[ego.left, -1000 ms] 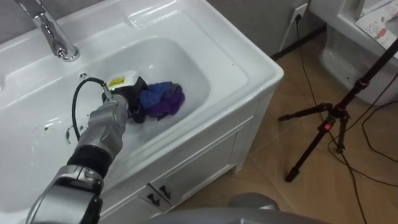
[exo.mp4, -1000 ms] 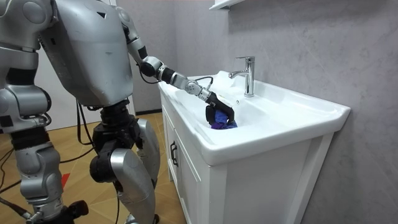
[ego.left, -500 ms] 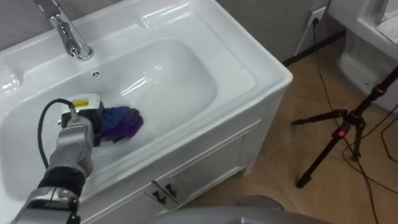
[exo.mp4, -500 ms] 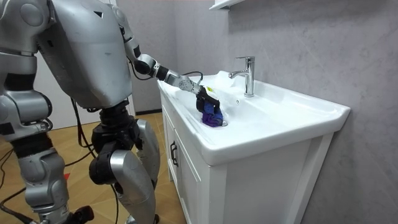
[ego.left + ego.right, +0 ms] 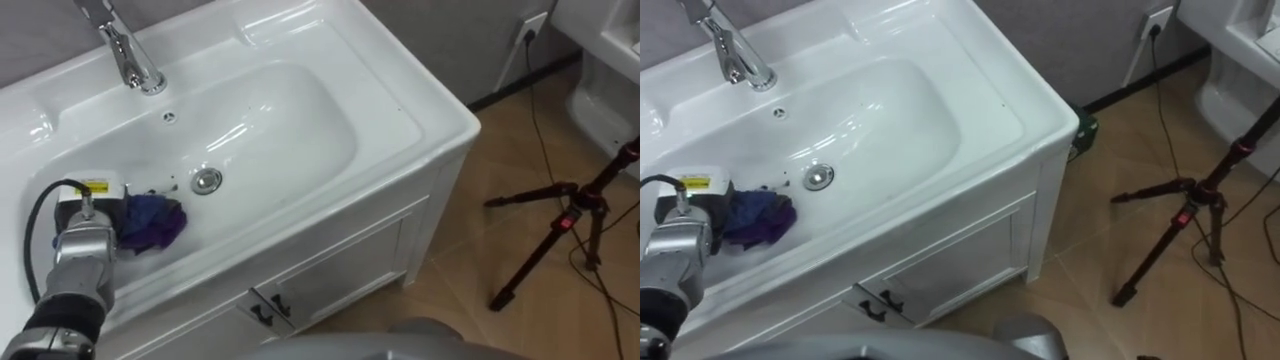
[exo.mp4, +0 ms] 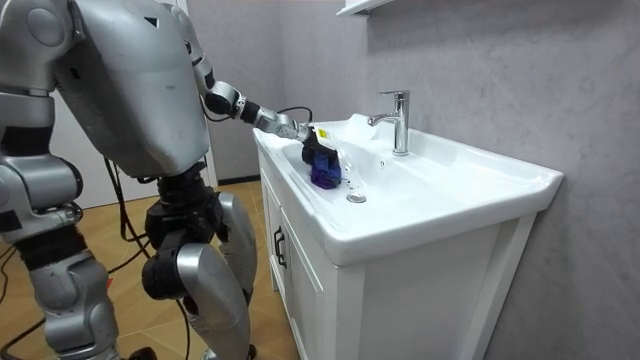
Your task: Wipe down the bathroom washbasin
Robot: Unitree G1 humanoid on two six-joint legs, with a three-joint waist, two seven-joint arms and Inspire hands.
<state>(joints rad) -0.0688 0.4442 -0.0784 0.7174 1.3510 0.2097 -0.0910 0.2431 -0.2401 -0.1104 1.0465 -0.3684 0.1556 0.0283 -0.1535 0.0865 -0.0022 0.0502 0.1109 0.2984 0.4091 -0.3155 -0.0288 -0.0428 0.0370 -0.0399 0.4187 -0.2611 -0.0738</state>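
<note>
the left hand [image 5: 98,210] grips the purple cloth [image 5: 152,222] in the basin [image 5: 290,140], at its left end, near the drain [image 5: 206,181]. best to press the cloth flat and sweep slowly across the bottom.

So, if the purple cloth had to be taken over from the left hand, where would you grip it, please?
Probably the loose bunched end of the purple cloth, which sticks out of the left hand toward the drain. Come from above on the drain side: that end lies free on the basin floor, while the hand covers the rest.
</note>
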